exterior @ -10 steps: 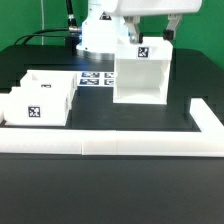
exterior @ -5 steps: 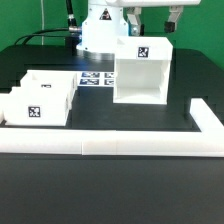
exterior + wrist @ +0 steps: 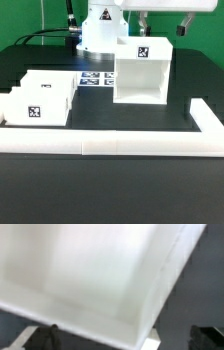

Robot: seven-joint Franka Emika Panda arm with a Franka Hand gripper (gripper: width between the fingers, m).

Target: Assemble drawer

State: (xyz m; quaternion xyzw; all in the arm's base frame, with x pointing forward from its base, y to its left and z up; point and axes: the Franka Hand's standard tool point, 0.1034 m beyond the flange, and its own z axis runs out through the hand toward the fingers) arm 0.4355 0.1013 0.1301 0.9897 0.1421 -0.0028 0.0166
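The drawer's tall open-fronted housing (image 3: 140, 72) stands upright on the black table at centre right, with a tag on its top. Two small white trays sit at the exterior view's left, one behind (image 3: 52, 83) and one in front (image 3: 33, 108) with a tag on its face. My gripper (image 3: 163, 17) hovers above the housing, open and empty, its fingers (image 3: 141, 20) clear of the top. In the wrist view the housing (image 3: 90, 274) fills most of the picture, and my gripper (image 3: 125, 339) shows only as two dark fingertips (image 3: 46, 337) set wide apart.
The marker board (image 3: 94, 79) lies flat to the right of the rear tray, next to the housing. A long low white rail (image 3: 110, 146) runs along the front and turns up the exterior view's right side (image 3: 206, 116). The robot base (image 3: 100, 35) stands at the back.
My gripper has shifted toward the exterior view's right, away from the housing's top. The housing and trays have not moved.
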